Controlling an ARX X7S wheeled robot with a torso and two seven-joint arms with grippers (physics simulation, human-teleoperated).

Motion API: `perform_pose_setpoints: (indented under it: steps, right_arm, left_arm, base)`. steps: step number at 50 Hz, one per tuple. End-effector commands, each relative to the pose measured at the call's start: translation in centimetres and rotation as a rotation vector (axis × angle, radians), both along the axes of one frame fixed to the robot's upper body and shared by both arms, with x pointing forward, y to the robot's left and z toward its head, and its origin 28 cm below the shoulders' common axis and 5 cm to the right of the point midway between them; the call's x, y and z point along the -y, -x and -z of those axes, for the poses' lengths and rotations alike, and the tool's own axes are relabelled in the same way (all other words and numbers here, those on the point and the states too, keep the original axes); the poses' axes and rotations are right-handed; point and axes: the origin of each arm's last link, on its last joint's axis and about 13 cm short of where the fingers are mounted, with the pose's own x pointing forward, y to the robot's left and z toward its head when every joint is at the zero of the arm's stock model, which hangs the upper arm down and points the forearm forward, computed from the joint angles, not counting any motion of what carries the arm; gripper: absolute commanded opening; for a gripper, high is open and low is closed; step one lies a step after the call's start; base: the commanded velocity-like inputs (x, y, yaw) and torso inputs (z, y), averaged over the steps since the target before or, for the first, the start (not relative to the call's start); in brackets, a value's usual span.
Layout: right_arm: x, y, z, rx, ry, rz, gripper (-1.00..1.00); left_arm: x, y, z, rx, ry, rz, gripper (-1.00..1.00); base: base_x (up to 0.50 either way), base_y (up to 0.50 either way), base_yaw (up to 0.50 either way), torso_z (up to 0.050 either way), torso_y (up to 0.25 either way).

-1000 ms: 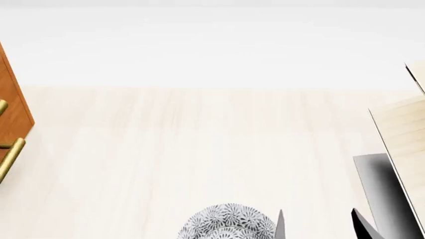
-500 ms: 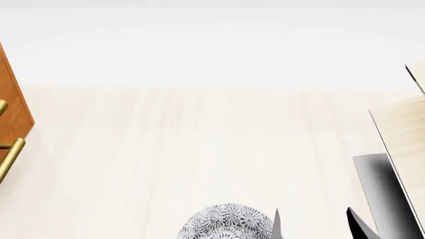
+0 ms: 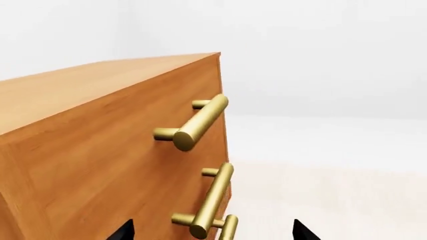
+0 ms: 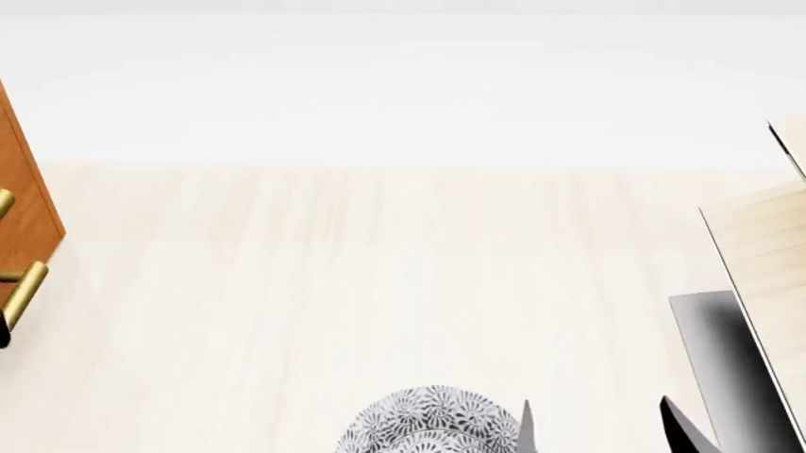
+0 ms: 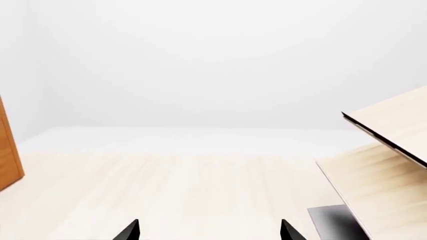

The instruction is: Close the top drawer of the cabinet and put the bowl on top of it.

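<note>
The top drawer (image 3: 133, 145) of the cabinet (image 3: 80, 105) is seen in the left wrist view as a reddish-brown front carrying one brass bar handle (image 3: 197, 122). Its face appears flush with the drawer below, whose like handle (image 3: 212, 200) sits beneath it, so the drawer reads as shut or very nearly so; a residual gap cannot be ruled out from this angle. In the head view only a sliver of the cabinet shows at the left border.

The bowl (image 4: 435, 422), white with a dense grey leafy pattern, rests on the pale worktop (image 4: 377, 283) at the lower edge of the head view, well apart from the cabinet and cut off by the frame.

The left end effector (image 3: 210, 232) faces the drawer fronts with its two dark tips spread and nothing between them. The right end effector (image 4: 605, 429) is likewise spread and empty, its nearer tip just beside the bowl's rim.

Judged step: the closing phase is at or past completion, and the bowl's pick-up is in preparation. The next move calls for the right end effector to descend over the bowl's rim, pinch one wall, lift clear, and carry the bowl across to the cabinet's flat top.

Pale wood panels (image 4: 762, 245) stand at the right.
</note>
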Motion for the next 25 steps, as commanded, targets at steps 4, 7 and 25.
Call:
perform_pose_setpoints:
  steps: [4,7,25]
  right_arm:
    - [-0.2,-0.1,0.1,-0.002,-0.002,-0.004,1.00]
    - [-0.1,-0.1,0.2,-0.004,-0.003,-0.001,1.00]
    - [-0.2,0.0,0.0,0.007,-0.002,0.006,1.00]
  left_arm:
    - [2.5,3.0,0.0,0.030,-0.040,0.132,1.00]
    - [3.0,3.8,-0.1,0.044,-0.048,0.160,1.00]
    - [4.4,7.8,0.0,0.072,-0.061,0.276,1.00]
  base:
    - [0.00,0.00,0.00,0.000,0.000]
    - [0.00,0.00,0.00,0.000,0.000]
    - [0.00,0.00,0.00,0.000,0.000]
